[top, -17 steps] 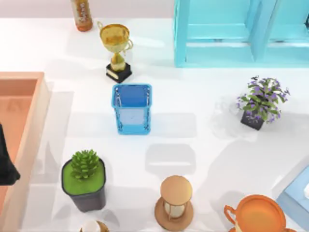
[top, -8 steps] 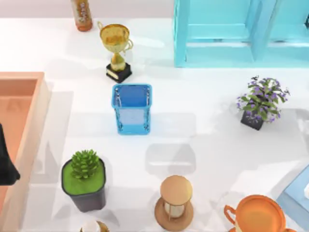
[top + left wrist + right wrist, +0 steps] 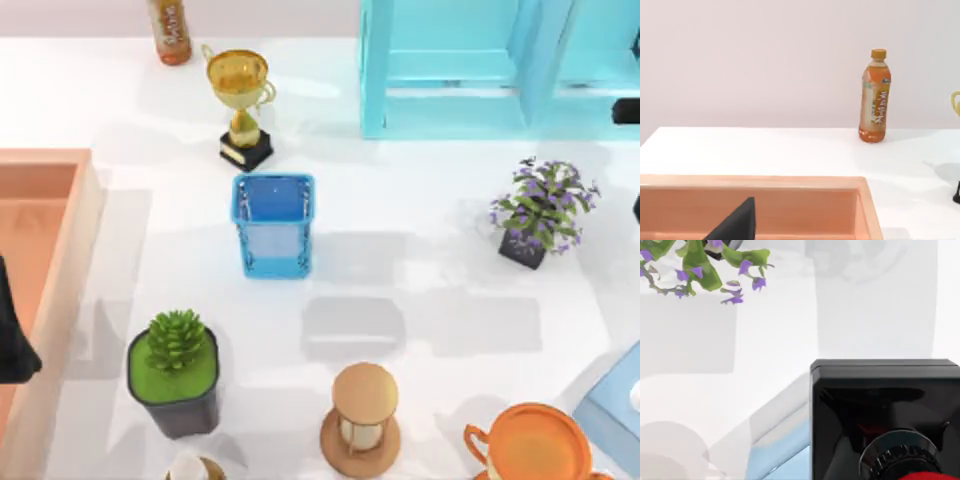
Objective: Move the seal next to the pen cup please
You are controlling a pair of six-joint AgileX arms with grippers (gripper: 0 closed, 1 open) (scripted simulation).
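pen cup: blue square-mouthed cup [image 3: 274,225] with translucent, mesh-like plastic walls, lightly glossy.
seal: black square base [image 3: 884,415], glossy with soft reflections, a ribbed metal-looking collar and a shiny red knob, right at the right wrist camera.
trophy: gold cup-shaped trophy [image 3: 240,90], polished metal look, on a black glossy base.
tabletop: smooth white tabletop [image 3: 420,290], faintly sheened.
hourglass: tan, matt wood-like hourglass [image 3: 362,418].
bottle: clear glossy plastic bottle [image 3: 875,103] with a paper-like label.
tray: peach, matt smooth tray [image 3: 805,197].

The pen cup [image 3: 274,225] is blue with pale see-through walls. The trophy [image 3: 240,92] is gold on a black base. The tabletop [image 3: 420,300] is white. The seal [image 3: 890,420] is black and red.
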